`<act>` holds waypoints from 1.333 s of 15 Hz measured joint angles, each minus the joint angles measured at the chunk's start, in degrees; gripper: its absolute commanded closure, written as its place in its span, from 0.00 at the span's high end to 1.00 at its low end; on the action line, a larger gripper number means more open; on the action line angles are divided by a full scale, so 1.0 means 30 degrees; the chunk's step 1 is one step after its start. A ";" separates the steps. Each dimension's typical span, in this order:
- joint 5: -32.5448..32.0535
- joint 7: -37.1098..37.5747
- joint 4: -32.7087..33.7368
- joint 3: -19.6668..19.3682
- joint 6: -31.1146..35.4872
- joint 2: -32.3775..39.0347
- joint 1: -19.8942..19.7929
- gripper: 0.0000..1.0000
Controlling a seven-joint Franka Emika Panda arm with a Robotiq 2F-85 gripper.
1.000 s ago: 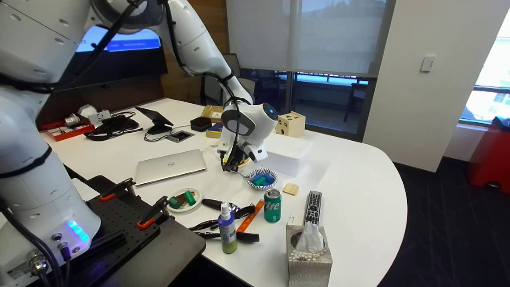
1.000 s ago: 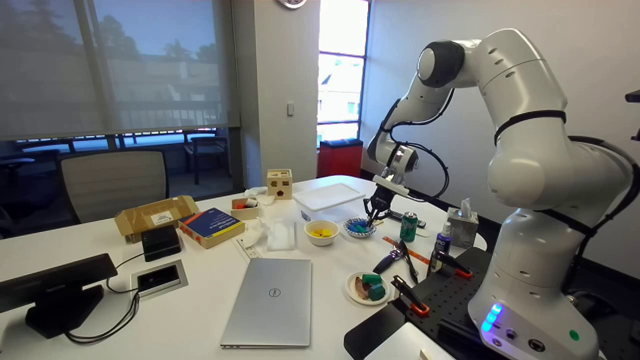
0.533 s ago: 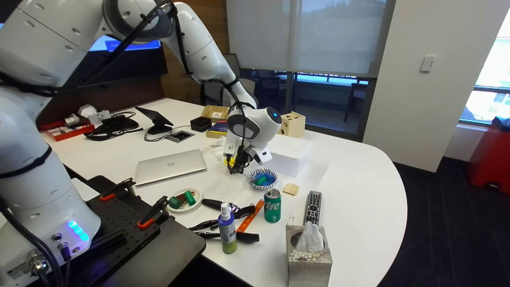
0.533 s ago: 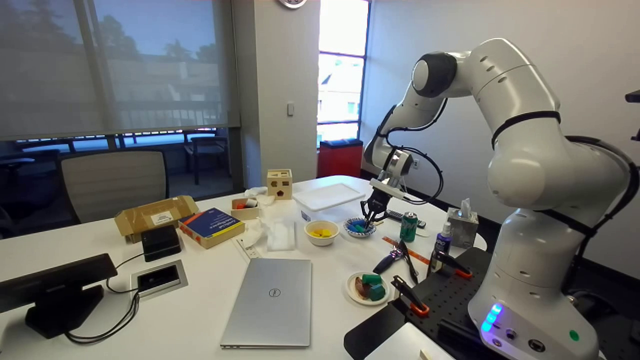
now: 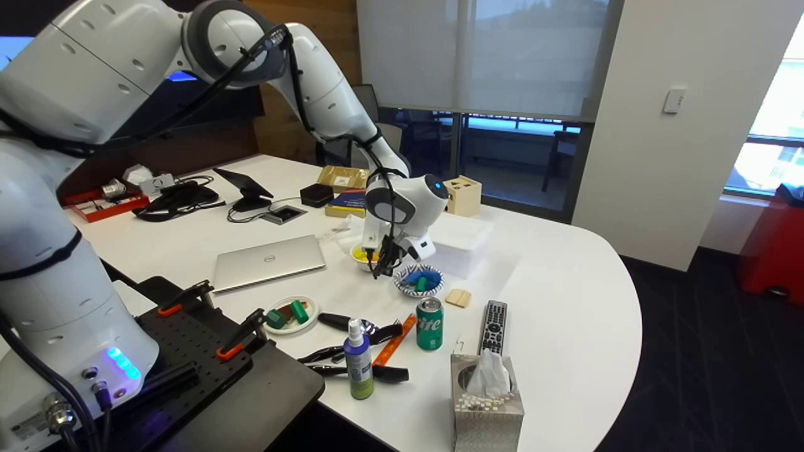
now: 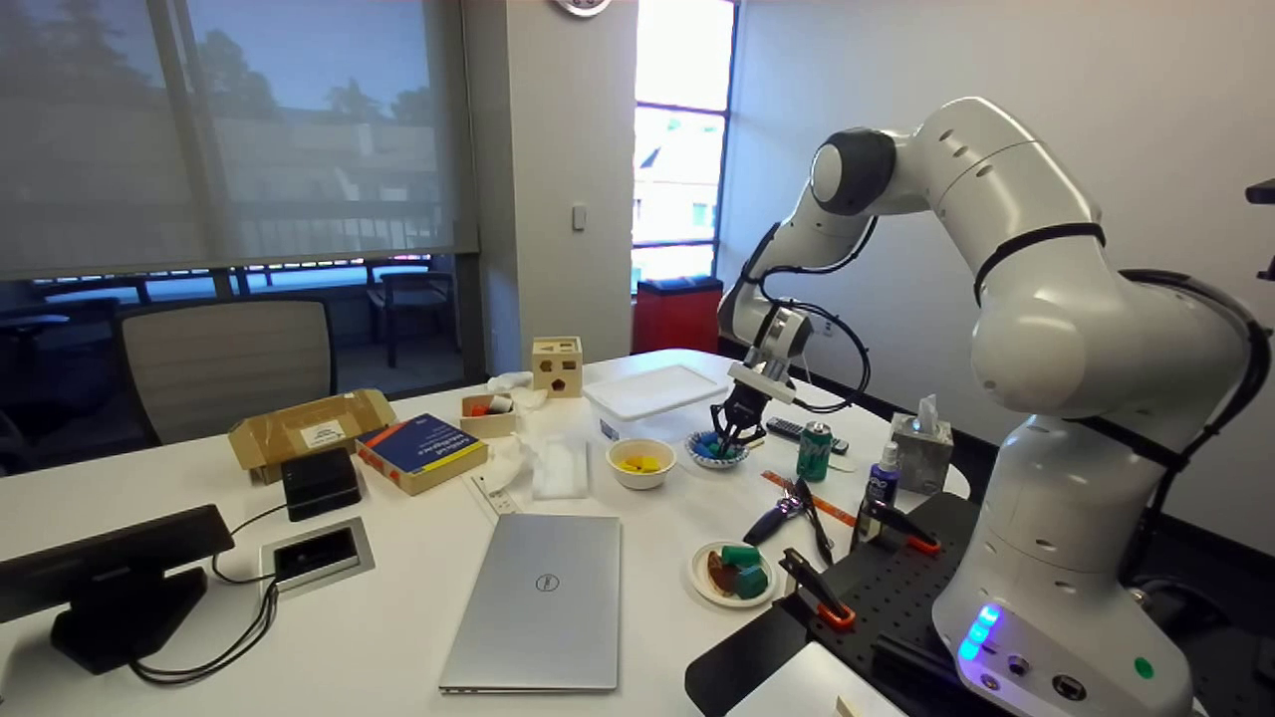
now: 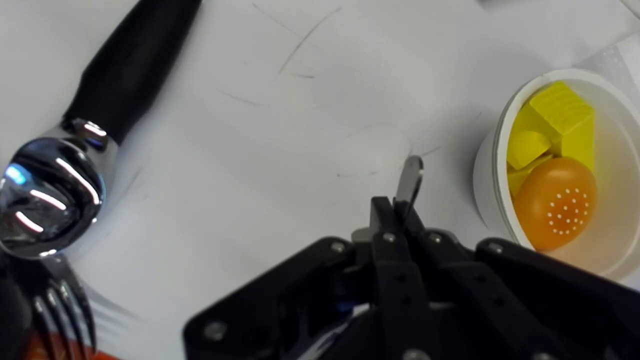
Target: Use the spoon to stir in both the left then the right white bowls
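Observation:
My gripper (image 7: 392,205) is shut on the metal handle of the spoon (image 7: 411,177). In both exterior views the gripper (image 5: 386,270) (image 6: 735,443) is low beside and over the patterned white bowl (image 5: 400,289) (image 6: 719,464) with blue and green blocks. The spoon's silvery end (image 5: 407,284) lies inside that bowl among the blocks. In the wrist view that bowl is hidden below the gripper. The plain white bowl (image 6: 640,481) stands beside it; it also shows in the wrist view (image 7: 492,185), holding yellow blocks and an orange egg-like thing with white dots.
A lidded plastic box (image 6: 652,393) stands behind the bowls. A green can (image 5: 429,323), a spray bottle (image 5: 358,361), black-handled utensils (image 7: 130,70), an orange ruler (image 5: 396,342) and a plate of blocks (image 6: 705,588) stand nearer the base. A laptop (image 5: 270,260) lies beside.
In an exterior view the gripper has moved right and slightly down with the spoon. The patterned bowl has shifted slightly the same way, and the blocks in it have moved about.

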 measured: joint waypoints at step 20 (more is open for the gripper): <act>-0.0012 -0.1337 -0.3703 0.2300 0.1410 -0.3784 0.0207 0.01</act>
